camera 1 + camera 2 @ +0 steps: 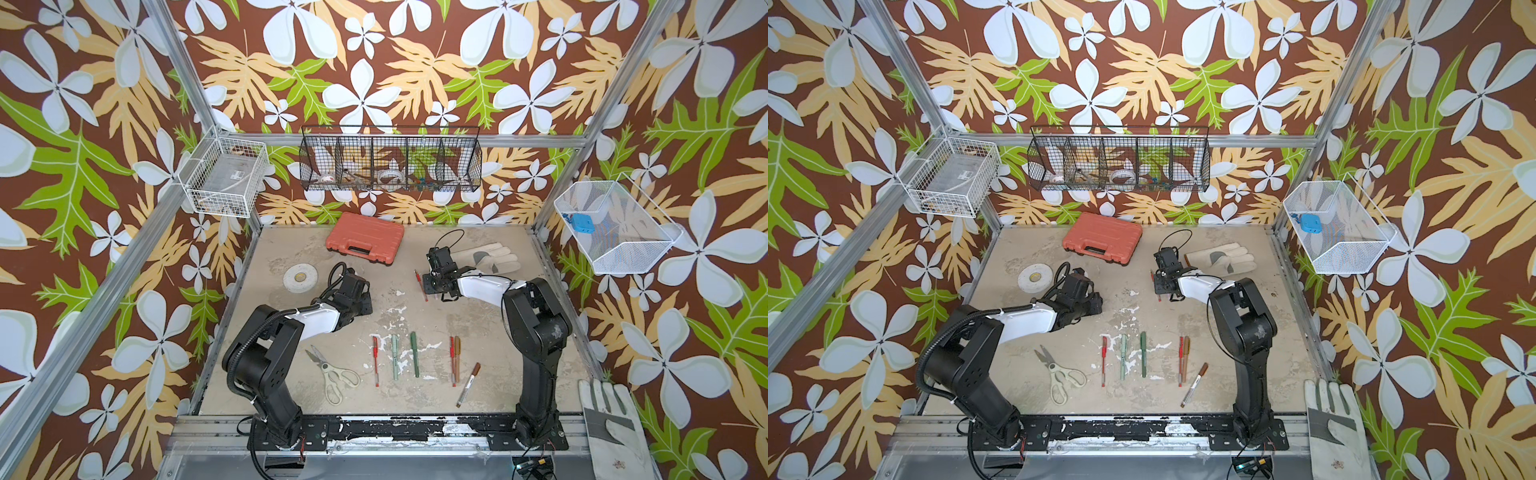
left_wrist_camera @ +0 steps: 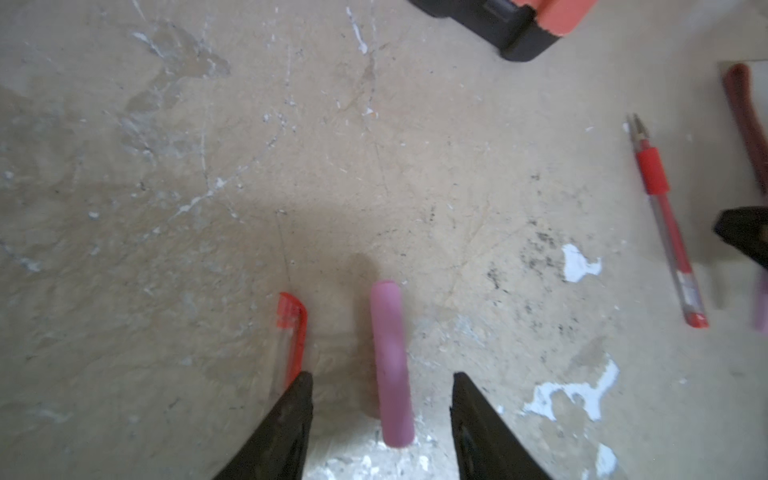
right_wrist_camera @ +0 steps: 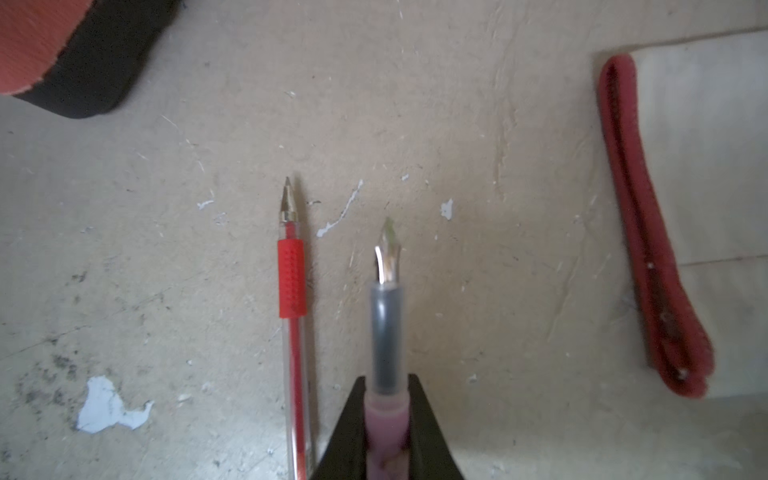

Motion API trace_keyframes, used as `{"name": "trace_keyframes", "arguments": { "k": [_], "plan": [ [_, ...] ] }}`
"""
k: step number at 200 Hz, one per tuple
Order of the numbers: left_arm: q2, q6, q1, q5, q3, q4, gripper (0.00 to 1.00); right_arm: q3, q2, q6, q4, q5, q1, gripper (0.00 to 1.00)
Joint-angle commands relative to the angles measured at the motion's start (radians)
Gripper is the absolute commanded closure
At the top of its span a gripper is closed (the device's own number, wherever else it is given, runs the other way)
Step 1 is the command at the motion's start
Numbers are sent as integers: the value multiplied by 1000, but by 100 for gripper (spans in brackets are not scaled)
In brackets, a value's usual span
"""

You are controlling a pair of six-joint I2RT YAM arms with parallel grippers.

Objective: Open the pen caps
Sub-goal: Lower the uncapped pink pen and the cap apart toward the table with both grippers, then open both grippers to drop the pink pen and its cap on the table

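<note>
Two caps are off and lie at the left gripper (image 2: 381, 374). The pink cap (image 2: 386, 332) sits between its parted fingers and touches neither. The loose red cap (image 2: 295, 328) is just outside one fingertip, partly hidden by it. Cannot tell whether the pink cap rests flat on the table (image 2: 166, 208). The left jaws stand apart and hold nothing.

Right gripper (image 3: 387, 378): jaws pressed against both sides of the pink pen (image 3: 386, 415), with the nib (image 3: 388, 257) bare. The uncapped red pen (image 3: 292, 282) lies on the table just beside it, roughly parallel, not held.

Both top views show six pens in a loose row near the front edge, caps on: left red pen (image 1: 375, 361), pale green pen (image 1: 395, 359), dark green pen (image 1: 414, 355), right red pen (image 1: 452, 361) just beside the gold pen (image 1: 457, 359), and the brown pen (image 1: 469, 384) tilted. The scissors (image 1: 332, 376) lie left of the row, well apart from both grippers.
</note>
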Motion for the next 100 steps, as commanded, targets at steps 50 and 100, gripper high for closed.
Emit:
{"name": "trace_keyframes", "arguments": {
  "k": [50,100],
  "plan": [
    [-178,-54,-20,163,-134,230,42,-3,-7,-36,-20,-17,-17,71],
    [-289,-80,-26,206,-223,350,39,-78,-205,-14,-25,-46,-16,65]
  ]
}}
